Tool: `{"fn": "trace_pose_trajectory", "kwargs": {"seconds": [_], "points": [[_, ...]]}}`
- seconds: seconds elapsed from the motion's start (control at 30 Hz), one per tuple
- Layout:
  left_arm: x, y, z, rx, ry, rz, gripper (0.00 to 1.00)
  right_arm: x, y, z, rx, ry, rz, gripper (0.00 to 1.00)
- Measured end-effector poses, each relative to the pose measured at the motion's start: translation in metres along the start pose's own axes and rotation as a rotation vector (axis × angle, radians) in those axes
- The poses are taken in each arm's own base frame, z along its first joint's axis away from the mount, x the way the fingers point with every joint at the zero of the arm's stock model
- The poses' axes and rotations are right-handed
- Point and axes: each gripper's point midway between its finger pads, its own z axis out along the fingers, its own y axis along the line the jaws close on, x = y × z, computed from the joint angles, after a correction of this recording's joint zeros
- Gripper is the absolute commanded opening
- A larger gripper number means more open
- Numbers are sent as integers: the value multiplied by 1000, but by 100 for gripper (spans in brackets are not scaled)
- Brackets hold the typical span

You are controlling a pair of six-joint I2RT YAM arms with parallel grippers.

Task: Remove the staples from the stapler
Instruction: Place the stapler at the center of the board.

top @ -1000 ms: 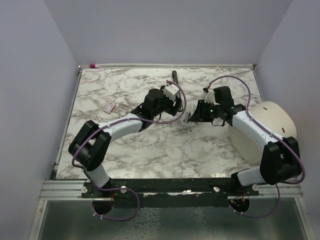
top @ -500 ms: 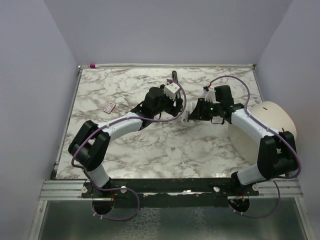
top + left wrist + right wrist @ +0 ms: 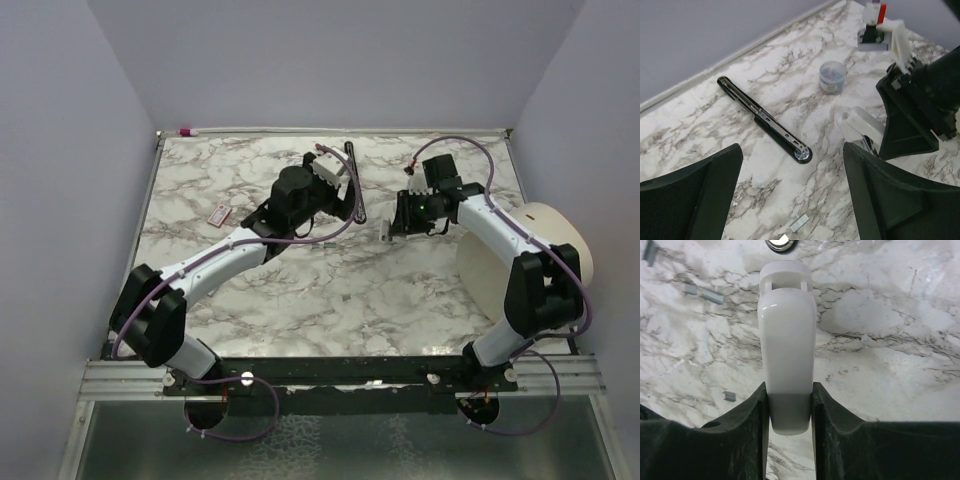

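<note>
One stapler [image 3: 787, 330], white and round-nosed with grey metal beneath, is clamped between the jaws of the right gripper [image 3: 788, 395] over the marble counter [image 3: 890, 315], where four short strips of staples [image 3: 713, 296] lie scattered. The jaws of the left gripper [image 3: 789, 165] stand wide, holding nothing.

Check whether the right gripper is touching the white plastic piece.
Touching. The right wrist view shows the right gripper with both fingers pressed flat against the sides of the white plastic piece, no gap either side.
</note>
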Motion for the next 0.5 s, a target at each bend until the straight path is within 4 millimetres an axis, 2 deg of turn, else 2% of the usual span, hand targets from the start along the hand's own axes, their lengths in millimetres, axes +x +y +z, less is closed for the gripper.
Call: {"fn": "trace_pose_trajectory", "kwargs": {"seconds": [0.13, 0.2, 0.4, 0.5], "points": [[-30, 8, -14, -50, -74, 3, 90, 4, -12, 4, 60, 52, -4, 1], [-34, 10, -15, -58, -87, 2, 91, 2, -11, 5, 57, 65, 1, 1], [-19, 3, -7, -22, -51, -15, 92, -19, 13, -9, -59, 1, 32, 1], [-8, -8, -2, 42, -25, -20, 93, -35, 26, -30, -146, -64, 76, 1]]}}
